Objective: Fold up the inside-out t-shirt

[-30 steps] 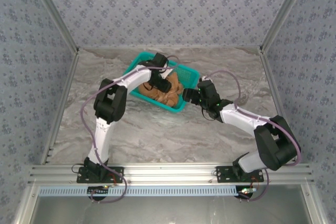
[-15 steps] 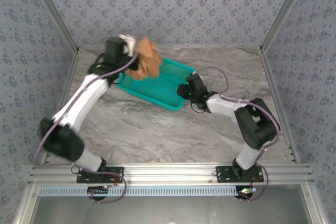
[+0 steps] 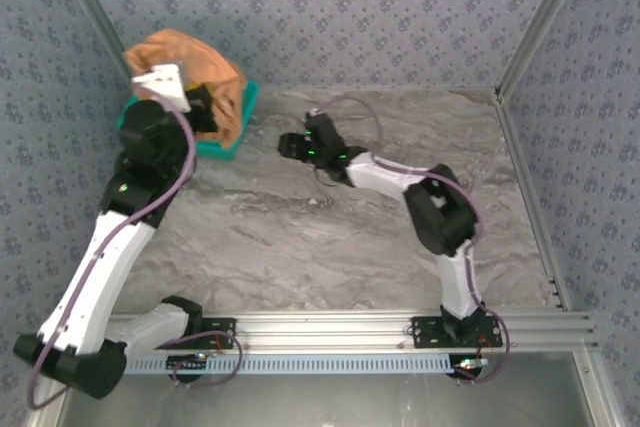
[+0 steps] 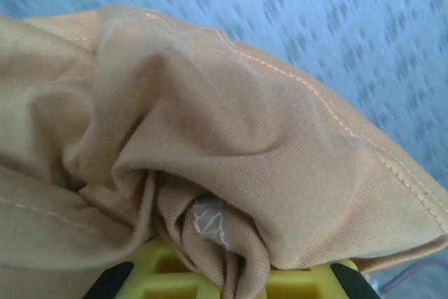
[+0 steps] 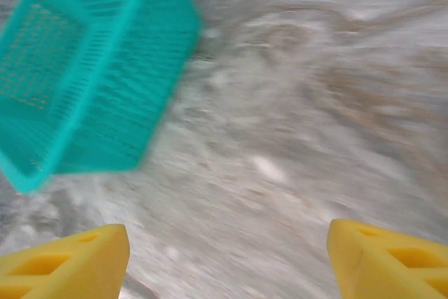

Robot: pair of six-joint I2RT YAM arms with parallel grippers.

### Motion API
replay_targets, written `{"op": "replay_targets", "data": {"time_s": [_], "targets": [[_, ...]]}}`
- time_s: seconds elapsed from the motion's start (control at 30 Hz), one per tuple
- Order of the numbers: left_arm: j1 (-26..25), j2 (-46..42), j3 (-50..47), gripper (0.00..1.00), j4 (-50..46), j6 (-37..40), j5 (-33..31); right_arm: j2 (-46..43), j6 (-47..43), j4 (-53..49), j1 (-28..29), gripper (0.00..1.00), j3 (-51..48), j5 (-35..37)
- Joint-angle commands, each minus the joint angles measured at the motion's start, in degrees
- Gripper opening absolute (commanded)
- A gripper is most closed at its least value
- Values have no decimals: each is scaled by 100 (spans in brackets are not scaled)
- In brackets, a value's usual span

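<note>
Hiding most of teal basket (image 3: 228, 145), bunched t-shirt (image 3: 195, 62) near patterned wall (image 3: 350, 7).

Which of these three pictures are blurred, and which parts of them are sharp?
Right wrist view: strong motion blur smears the teal mesh basket and the marble table; the yellow fingertips look sharper. Left wrist view: the orange-tan t-shirt is sharp, the wallpaper behind it is blurred. Top external view: sharp except for the moving arms and t-shirt, evenly lit, no glare.
</note>
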Motion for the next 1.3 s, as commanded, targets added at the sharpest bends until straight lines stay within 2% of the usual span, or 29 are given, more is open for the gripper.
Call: {"op": "replay_targets", "data": {"time_s": [0.0, 0.1, 0.2, 0.3, 0.33, 0.37, 0.43, 0.53, 0.67, 0.77, 0.9, 1.0, 1.1, 1.27], "targets": [[-783, 1003, -98, 0, 205, -206, 885, -1498, -536, -38, -832, 78, -1330, 108], [-1269, 2010, 63, 0, -32, -177, 1054, -2753, -966, -696, -1432, 79, -2338, 349], [-1385, 2478, -143, 0, 18, -353, 1261, -3851, -1339, -1519, -1888, 80, -2860, 646], [-1521, 2919, 24, 10, 87, -546, 1865, -4711, -1531, -1868, -2161, 81, -3229, 765], [-1613, 3118, 248, 17, -34, -485, 1998, -4918, -1539, -1875, -2226, 82, -3333, 710], [-1684, 3321, 474, 29, -221, -394, 2063, -5027, -1545, -1898, -2272, 82, -3399, 604], [-1650, 3598, 813, 48, -644, -350, 1916, -5020, -1506, -1938, -2275, 82, -3424, 446], [-1489, 3562, 677, 79, -720, -326, 1961, -4709, -1340, -1898, -1949, 82, -3525, -111], [-1388, 2780, -156, 96, -408, -338, 1977, -3844, -1409, -1353, -1344, 82, -3558, -720], [-1221, 2393, -832, 97, -283, -321, 1954, -3069, -1401, -1093, -1175, 79, -3346, -1023], [-1251, 2685, -930, 90, -603, -76, 1957, -2371, -1178, -755, -1098, 74, -3185, -1434], [-1322, 2940, -977, 87, -604, -39, 1617, -2153, -924, -459, -1115, 69, -3301, -1777], [-1182, 3228, -885, 82, -711, -71, 1155, -2184, -814, -309, -1009, 70, -3288, -1655], [-933, 3323, -1038, 76, -442, -168, 1559, -2697, -1165, -832, -554, 76, -3269, -1048]]}}
